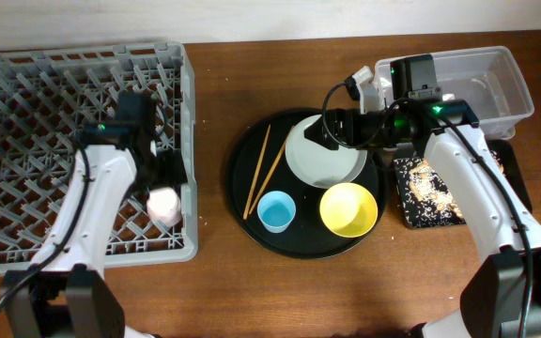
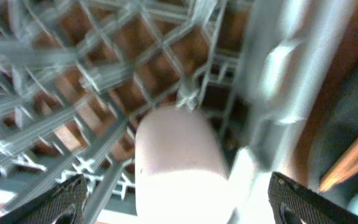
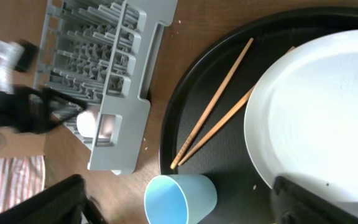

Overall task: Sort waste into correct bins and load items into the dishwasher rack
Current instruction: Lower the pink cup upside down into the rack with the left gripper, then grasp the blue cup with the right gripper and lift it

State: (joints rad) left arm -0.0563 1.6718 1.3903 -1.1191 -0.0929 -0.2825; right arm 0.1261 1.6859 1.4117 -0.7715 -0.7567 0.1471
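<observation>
The loading step is judged to be in hand: the pink cup [image 1: 164,206] rests in the dishwasher rack [image 1: 26,94] by the wall nearest the round black tray [image 1: 252,230], the left fingers [image 2: 64,198] spread wide and clear of it. The right fingers [image 3: 319,199], likewise apart, are poised toward the blue cup, so a closing on its rim is probably called for next.

Large round black tray [image 1: 308,239] sits mid brown wooden table [image 1: 214,103].
</observation>
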